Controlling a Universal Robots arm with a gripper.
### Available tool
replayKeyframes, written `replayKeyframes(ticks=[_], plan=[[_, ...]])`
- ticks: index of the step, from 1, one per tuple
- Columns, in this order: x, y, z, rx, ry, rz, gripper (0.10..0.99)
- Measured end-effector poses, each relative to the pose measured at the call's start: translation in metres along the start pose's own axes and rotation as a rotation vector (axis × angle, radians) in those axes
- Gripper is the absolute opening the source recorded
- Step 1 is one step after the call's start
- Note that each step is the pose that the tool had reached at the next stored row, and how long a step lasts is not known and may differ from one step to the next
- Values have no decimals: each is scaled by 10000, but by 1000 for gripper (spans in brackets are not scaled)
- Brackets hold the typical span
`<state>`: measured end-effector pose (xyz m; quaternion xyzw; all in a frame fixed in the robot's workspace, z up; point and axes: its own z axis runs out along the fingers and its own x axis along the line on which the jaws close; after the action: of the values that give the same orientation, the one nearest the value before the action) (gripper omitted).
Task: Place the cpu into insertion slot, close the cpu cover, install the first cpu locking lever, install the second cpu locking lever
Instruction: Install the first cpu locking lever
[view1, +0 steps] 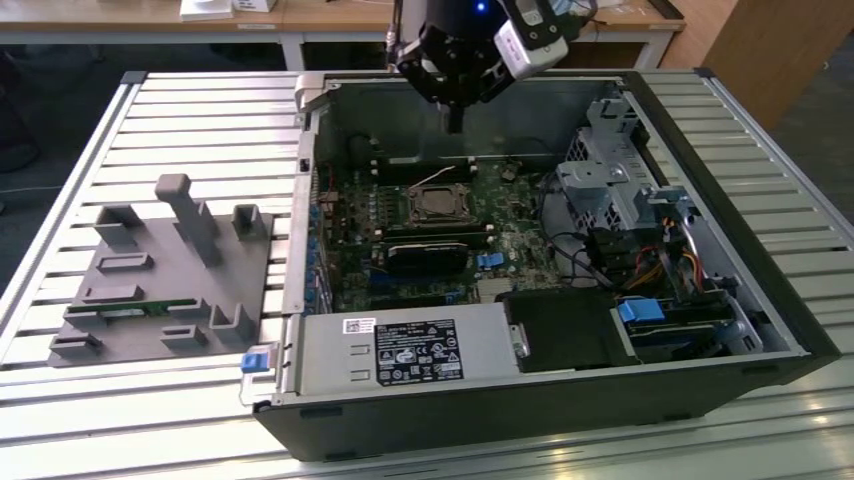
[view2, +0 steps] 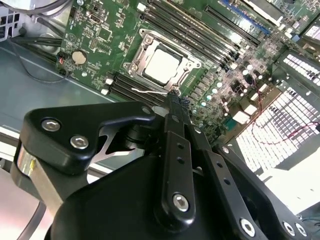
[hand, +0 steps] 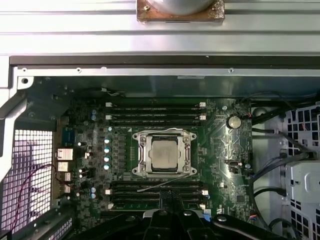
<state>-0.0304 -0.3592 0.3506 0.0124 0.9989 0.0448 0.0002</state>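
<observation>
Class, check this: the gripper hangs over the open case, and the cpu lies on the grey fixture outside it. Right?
No: the cpu sits on the motherboard inside the case, as the first wrist view shows. The gripper does hang over it.

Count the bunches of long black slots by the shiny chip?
2: one bank of memory slots on one side of the cpu, another bank on the opposite side. None look hidden.
</observation>
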Motion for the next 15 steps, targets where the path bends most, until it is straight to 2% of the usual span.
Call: replayKeyframes(ticks=[7, 15], plan=[[3, 3, 72, 2, -2, 1, 106], [46, 62, 110, 0, -2, 1, 106]])
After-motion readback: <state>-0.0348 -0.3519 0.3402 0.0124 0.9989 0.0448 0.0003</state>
